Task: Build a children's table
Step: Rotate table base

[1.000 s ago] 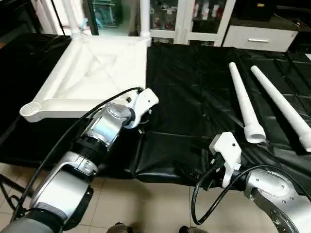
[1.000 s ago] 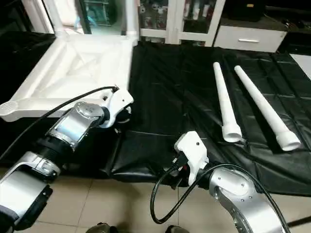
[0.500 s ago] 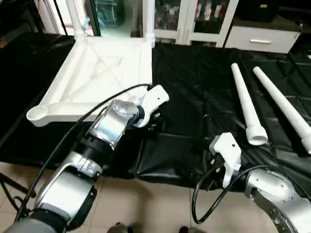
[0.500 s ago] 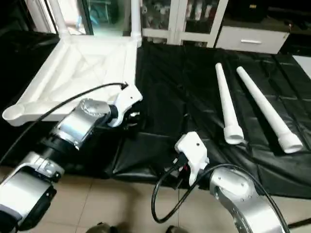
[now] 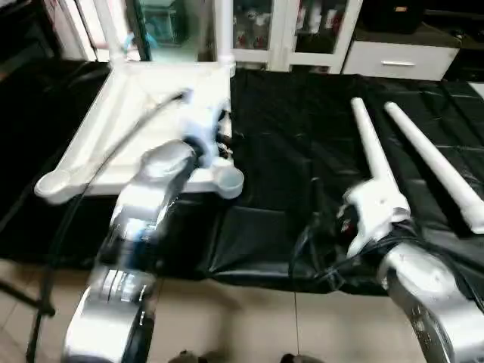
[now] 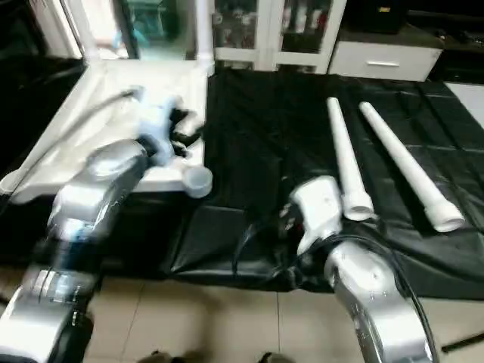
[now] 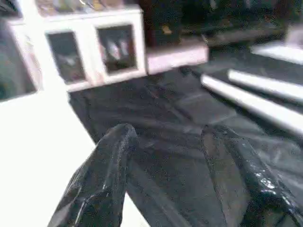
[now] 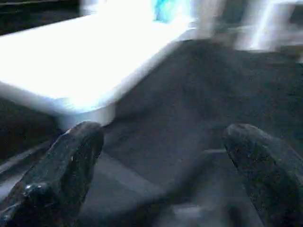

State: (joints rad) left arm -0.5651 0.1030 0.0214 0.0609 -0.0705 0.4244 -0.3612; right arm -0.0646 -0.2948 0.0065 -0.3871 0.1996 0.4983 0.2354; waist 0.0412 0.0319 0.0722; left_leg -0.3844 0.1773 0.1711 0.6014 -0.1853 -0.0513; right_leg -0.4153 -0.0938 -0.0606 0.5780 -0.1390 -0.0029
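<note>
Black-sheeted work table under glass-door cabinets. Upturned table top at far left, two legs apparently socketed at its far corners; two loose legs lying side by side on the right. Left gripper parted, empty, over the top's near edge. Right gripper spread wide, empty, near the closer leg's flared end. Best taken mid-shaft, then swung upright over a near corner socket.
</note>
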